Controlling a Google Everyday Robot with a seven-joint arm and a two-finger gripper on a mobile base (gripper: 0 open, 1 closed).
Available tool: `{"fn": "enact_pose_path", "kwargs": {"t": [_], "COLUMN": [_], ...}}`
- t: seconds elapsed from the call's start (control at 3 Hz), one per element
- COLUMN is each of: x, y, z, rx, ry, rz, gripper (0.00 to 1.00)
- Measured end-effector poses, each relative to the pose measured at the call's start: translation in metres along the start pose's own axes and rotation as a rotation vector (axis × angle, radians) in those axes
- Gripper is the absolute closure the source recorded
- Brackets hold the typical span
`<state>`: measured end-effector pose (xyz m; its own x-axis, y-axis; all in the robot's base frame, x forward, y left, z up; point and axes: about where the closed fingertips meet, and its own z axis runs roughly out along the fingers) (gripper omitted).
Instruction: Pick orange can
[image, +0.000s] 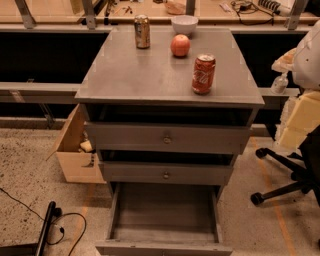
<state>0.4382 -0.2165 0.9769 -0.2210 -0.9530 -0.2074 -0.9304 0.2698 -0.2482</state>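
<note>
My right gripper is partly in this frame, at the right edge, and it is fully open. Nothing of mine touches any of the things on the bench.

The orange can (142, 31) stands upright at the far edge of the bench (145, 80), in the upper middle of the frame, left of the other things. Its body is a dull orange-gold with a silver top. To its right, also at the far edge, sits a white bowl (184, 24), well apart from the can. Just in front of the bowl lies a round red-orange apple (180, 45). Nearer to the camera and further right stands a red can (204, 74) with white script, upright, close to the bench's right edge. None of the four touch each other.

The bench is grey and carries three drawers below its top. The top drawer (167, 138) and the middle drawer (166, 174) each stand a little way out, with a dark gap above each front. The bottom drawer (165, 212) is pulled far out, its bare grey floor showing at the lower middle of the frame.

At the left of the bench a cardboard box (75, 150) sits on the speckled floor, and a black cable (30, 210) trails across the lower left corner. At the right edge stands a black office chair (290, 175) on castors.
</note>
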Motion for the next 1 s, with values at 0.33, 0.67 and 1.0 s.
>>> {"fn": "enact_pose_path", "kwargs": {"t": [0.33,0.67,1.0], "x": [0.0,-0.032,-0.076], "y": [0.0,-0.029,-0.079], "z": [0.0,0.013,0.031], "rx": [0.0,0.042,0.094], "ry": [0.0,-0.163,-0.37], "rz": [0.0,0.044,0.127], "gripper": [0.0,0.0,0.0]}}
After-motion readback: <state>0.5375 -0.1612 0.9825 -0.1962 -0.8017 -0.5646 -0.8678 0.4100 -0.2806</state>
